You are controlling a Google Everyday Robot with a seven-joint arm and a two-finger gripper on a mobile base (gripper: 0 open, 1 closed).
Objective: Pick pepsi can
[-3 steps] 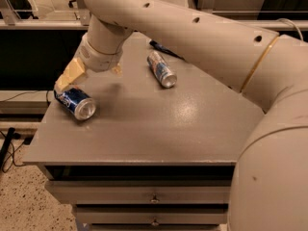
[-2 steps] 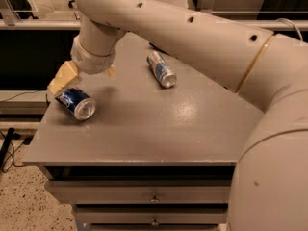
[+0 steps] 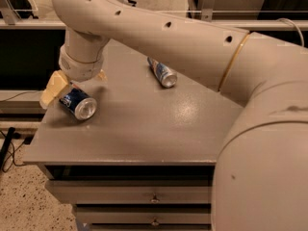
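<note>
The pepsi can lies on its side at the left of the grey table top, its silver end facing the front right. It is deep blue with a round logo. My gripper hangs from the big cream arm and is down over the can's far end. One tan finger stands to the left of the can and the other finger behind it to the right. The fingers are apart, with the can's far end between them. I cannot tell whether they touch it.
A slimmer silver-blue can lies on its side at the back middle of the table. The table's left edge is close to the pepsi can. Drawers sit below the front edge. The arm's bulk covers the right side.
My gripper has moved left and down, from beside the can's far end to astride it. The pepsi can and the other can have not moved.
</note>
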